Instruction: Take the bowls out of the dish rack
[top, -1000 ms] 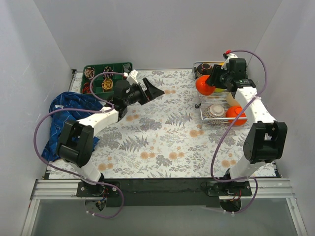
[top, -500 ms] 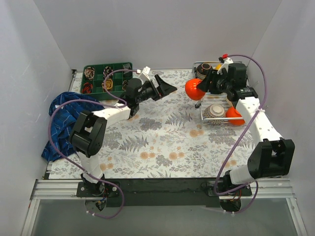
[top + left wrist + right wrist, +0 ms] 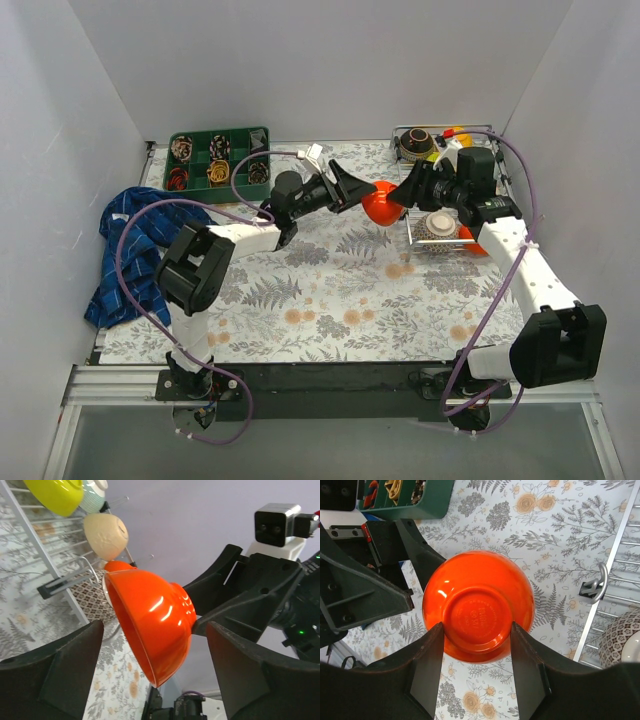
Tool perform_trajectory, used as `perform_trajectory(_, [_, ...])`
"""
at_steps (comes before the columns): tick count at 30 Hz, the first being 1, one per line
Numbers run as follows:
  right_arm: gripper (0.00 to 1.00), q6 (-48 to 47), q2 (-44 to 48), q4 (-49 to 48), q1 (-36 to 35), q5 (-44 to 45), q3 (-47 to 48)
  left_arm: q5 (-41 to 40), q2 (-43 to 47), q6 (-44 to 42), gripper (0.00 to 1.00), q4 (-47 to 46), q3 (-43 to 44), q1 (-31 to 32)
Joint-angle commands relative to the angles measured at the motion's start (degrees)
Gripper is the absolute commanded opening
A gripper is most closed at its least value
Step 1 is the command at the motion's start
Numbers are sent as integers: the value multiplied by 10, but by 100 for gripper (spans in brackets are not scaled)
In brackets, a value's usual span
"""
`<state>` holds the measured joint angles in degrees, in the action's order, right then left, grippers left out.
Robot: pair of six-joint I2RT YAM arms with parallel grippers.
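Note:
My right gripper [image 3: 392, 200] is shut on the foot of a red-orange bowl [image 3: 379, 204] and holds it tilted in the air, left of the dish rack [image 3: 412, 236]. The right wrist view shows its fingers [image 3: 432, 655] clamping the bowl's base [image 3: 477, 612]. My left gripper [image 3: 352, 188] is open, and the bowl [image 3: 150, 625] sits just in front of its spread fingers [image 3: 50, 680]. The rack holds dark brown [image 3: 417, 143], white patterned [image 3: 438, 224] and red-orange [image 3: 472, 238] bowls. The left wrist view shows lime green [image 3: 55, 492], mint [image 3: 95, 495] and beige [image 3: 106, 536] bowls.
A green compartment tray [image 3: 218, 158] with small items stands at the back left. A blue checked cloth [image 3: 130, 250] lies at the left edge. The table has a floral cover [image 3: 330, 290]. White walls close in the sides and back.
My right arm has carried the red-orange bowl slightly left, to just beside the rack. My left arm has reached right to meet it, gripper still open.

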<state>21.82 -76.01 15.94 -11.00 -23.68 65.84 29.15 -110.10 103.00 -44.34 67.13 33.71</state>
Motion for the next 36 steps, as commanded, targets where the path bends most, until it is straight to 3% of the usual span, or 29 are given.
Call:
perform_trajectory(1, [1, 27, 30, -47, -1, -34, -16, 20, 8, 37, 77, -72, -23, 11])
perform_trajectory(5, [1, 32, 37, -50, -1, -41, -28, 39, 6, 47, 61, -75, -28, 16])
perform_trajectory(13, [1, 34, 60, -52, 0, -44, -52, 45, 38, 47, 12, -108, -66, 18])
perform_trajectory(16, [22, 30, 74, -49, 0, -44, -55, 47, 58, 35, 0, -105, -78, 18])
perform_trajectory(17, [38, 24, 78, -33, 1, -44, -53, 49, 65, 28, 0, -100, -82, 16])
perform_trajectory(20, [59, -14, 97, 20, 1, -29, -40, 50, 102, -33, 0, -38, -83, 7])
perform_trajectory(22, [66, -46, 111, 50, 1, -9, -35, 39, 139, -88, 0, 58, -77, 2])
perform_trajectory(26, [79, -75, 145, 102, 1, 30, -53, -35, 188, -288, 0, 272, -36, -4])
perform_trajectory(30, [84, -92, 176, 127, 1, 70, -74, -165, 194, -418, 0, 506, 28, -7])
perform_trajectory(36, [86, -120, 187, 161, 0, 126, -77, -322, 118, -529, 0, 749, 140, -14])
